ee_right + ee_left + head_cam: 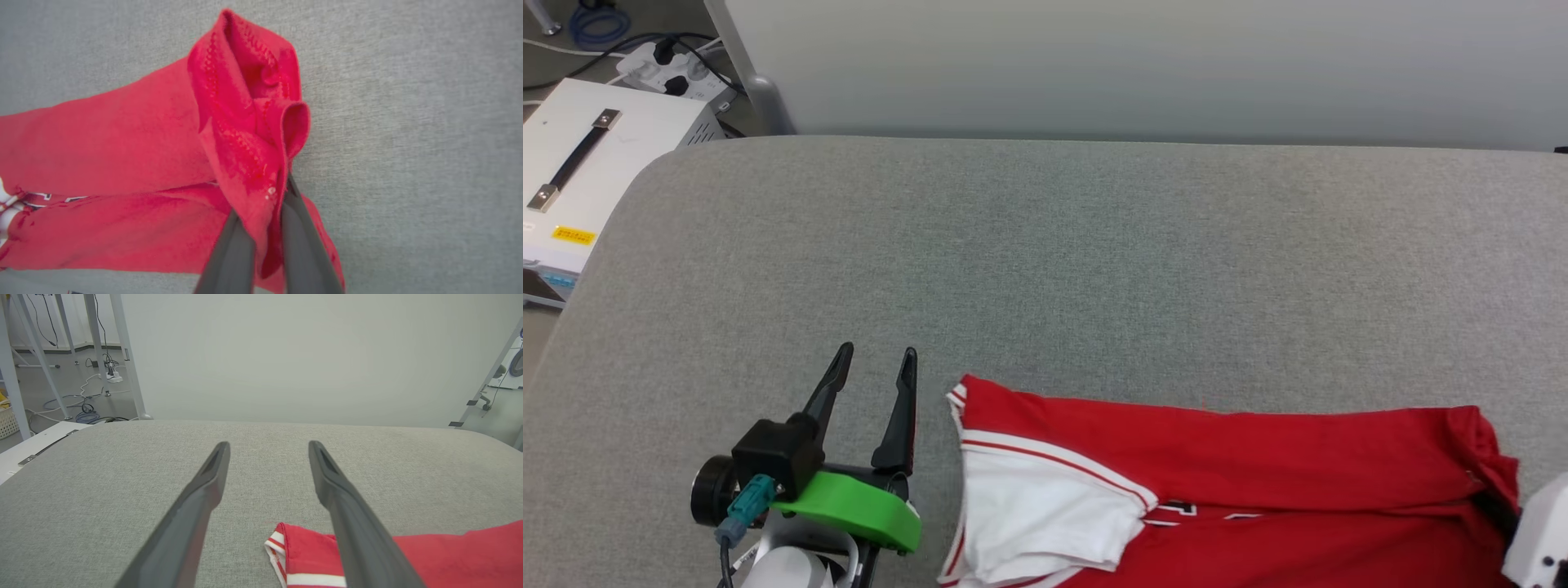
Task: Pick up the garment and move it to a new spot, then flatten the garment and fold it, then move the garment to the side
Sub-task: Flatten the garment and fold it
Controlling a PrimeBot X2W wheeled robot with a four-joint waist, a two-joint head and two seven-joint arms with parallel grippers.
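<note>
The right gripper (263, 200) is clamped on a bunched red edge of the garment (102, 139), and from that pinch the shirt runs off to the left of the right wrist view. The left gripper (878, 353) sits at the lower left of the head view with fingers parted and nothing between them. The garment's white sleeve (1037, 506) lies just to its right, a strip of grey padded surface (1045, 245) between them, and the shirt spans the bottom of that view to its right edge.
</note>
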